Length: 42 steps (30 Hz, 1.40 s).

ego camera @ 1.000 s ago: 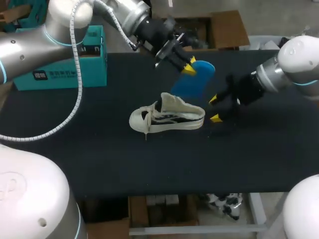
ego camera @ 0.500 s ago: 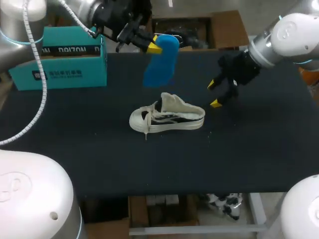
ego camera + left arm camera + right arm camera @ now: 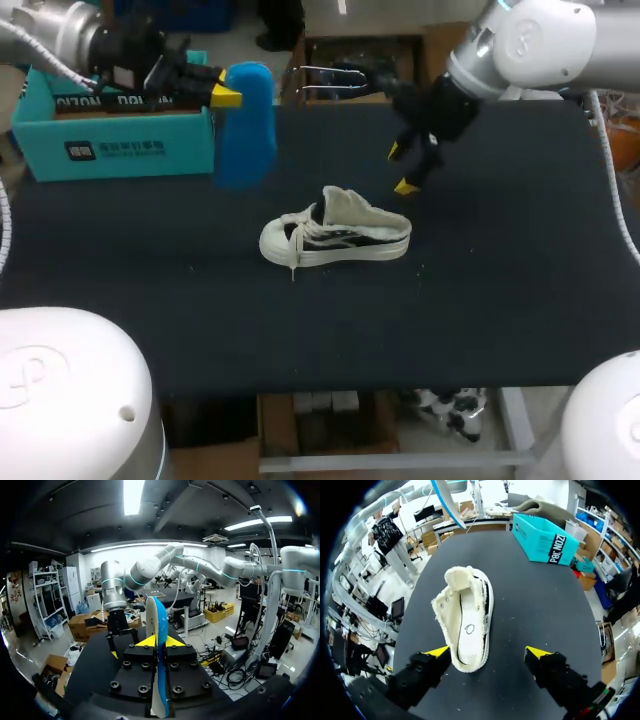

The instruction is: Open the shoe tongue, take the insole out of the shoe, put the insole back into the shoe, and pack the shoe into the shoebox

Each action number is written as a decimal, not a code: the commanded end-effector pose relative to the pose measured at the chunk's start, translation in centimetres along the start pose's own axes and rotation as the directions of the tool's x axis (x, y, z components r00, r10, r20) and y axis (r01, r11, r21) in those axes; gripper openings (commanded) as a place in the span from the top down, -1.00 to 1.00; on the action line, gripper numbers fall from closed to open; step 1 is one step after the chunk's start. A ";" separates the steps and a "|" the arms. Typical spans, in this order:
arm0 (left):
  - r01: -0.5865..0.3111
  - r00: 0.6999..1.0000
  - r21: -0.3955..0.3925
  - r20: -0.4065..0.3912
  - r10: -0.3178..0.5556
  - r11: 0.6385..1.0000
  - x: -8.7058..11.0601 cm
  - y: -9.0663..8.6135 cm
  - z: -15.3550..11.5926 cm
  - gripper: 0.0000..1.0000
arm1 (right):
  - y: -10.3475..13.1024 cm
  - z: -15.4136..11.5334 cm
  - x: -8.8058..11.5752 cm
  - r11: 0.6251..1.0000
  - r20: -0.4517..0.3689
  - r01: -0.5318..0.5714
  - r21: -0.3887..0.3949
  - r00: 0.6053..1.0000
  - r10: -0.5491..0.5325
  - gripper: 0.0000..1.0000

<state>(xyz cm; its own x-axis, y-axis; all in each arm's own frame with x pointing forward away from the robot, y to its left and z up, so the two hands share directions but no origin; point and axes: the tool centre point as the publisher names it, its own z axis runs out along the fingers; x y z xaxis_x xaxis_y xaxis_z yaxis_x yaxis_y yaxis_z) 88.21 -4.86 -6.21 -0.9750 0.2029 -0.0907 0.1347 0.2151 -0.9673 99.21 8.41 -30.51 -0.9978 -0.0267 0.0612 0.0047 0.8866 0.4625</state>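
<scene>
A white canvas shoe lies on its sole mid-table, toe to the left, tongue pulled up. My left gripper hangs above the table's back left, shut on a blue insole that hangs down from it beside the teal shoebox. In the left wrist view the insole stands edge-on between the yellow tips of the left gripper. My right gripper hovers open behind the shoe's heel. In the right wrist view the right gripper looks down into the shoe, touching nothing.
The black table stretches wide in front of and to the right of the shoe. The open shoebox takes up the back left corner.
My left arm has carried the insole from above the shoe leftwards to the shoebox. My right gripper has risen and moved from right of the heel to behind it, staying open.
</scene>
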 end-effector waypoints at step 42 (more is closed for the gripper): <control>0.204 0.947 -0.022 0.260 -0.191 0.979 5.0 7.0 -9.5 1.00 | 5.1 8.2 1.0 0.869 0.060 -0.115 0.482 0.993 0.098 1.00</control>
<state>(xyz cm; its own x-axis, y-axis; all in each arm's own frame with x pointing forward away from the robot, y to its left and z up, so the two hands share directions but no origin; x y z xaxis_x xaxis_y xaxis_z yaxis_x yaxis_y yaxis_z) 85.84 6.56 -11.09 -0.9943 -0.1004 0.0362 -0.0629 0.2770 -0.9588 97.75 16.24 -35.37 -0.9948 0.0850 0.0553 0.0860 0.9962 0.0161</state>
